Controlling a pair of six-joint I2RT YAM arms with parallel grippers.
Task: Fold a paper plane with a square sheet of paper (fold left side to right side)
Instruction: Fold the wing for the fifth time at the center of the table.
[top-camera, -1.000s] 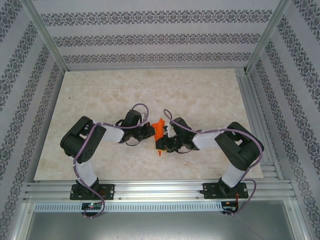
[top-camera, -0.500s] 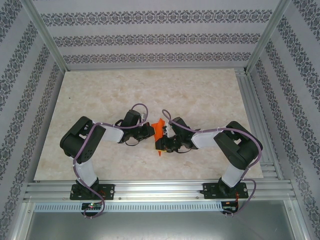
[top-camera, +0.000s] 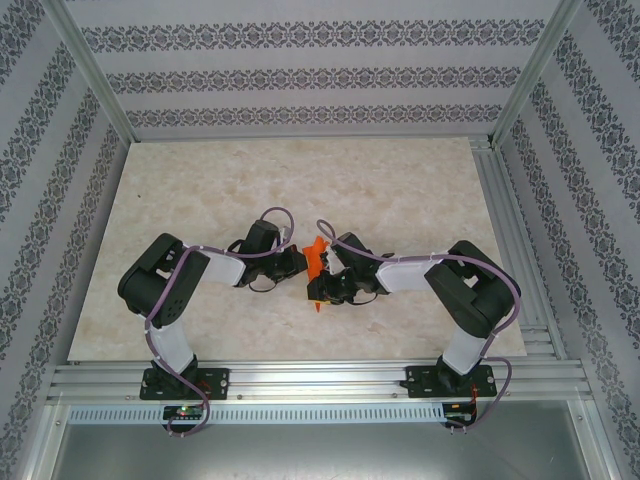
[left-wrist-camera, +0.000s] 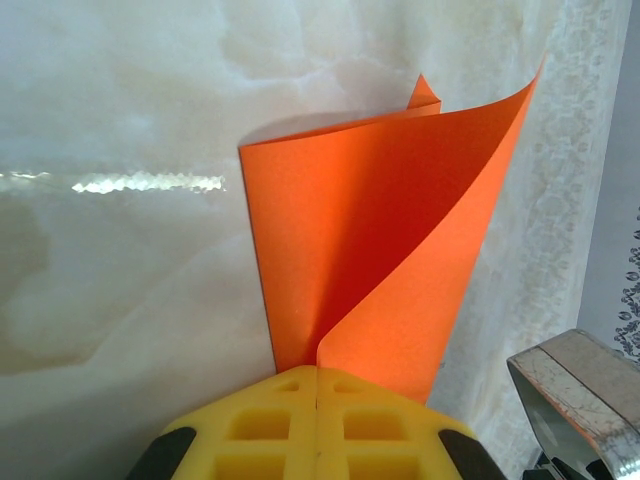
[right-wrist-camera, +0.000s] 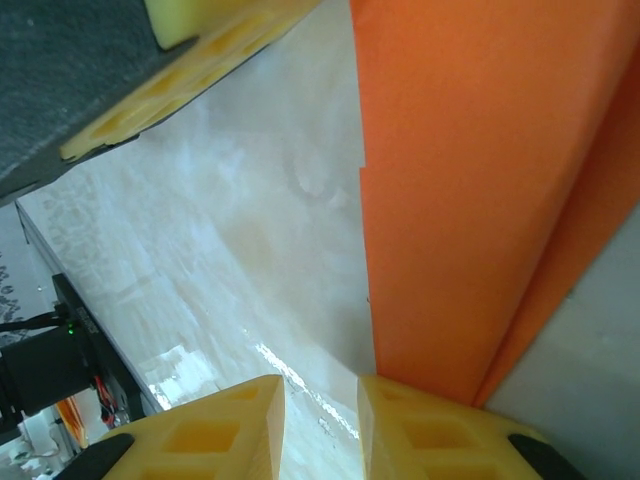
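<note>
The square sheet of paper (top-camera: 316, 258) is bright orange and stands curled up at the table's middle, between both grippers. In the left wrist view the paper (left-wrist-camera: 380, 250) rises as a bent, half-folded flap, and my left gripper (left-wrist-camera: 318, 385) is shut on its near edge, yellow pads pressed together. My left gripper (top-camera: 302, 263) comes at the sheet from the left. My right gripper (top-camera: 322, 290) sits at the sheet's near end. In the right wrist view my right gripper (right-wrist-camera: 320, 410) is open with bare table in the gap, and the paper (right-wrist-camera: 470, 180) lies against its right finger (right-wrist-camera: 430, 430).
The marble-patterned table (top-camera: 400, 180) stretches out behind and to both sides of the arms. An aluminium rail (top-camera: 320, 380) runs along the near edge, with patterned walls around. The left gripper's yellow finger (right-wrist-camera: 200, 60) is close beside the right gripper.
The right arm has edged left toward the paper's near end. The left gripper keeps its hold and the sheet has shifted slightly left.
</note>
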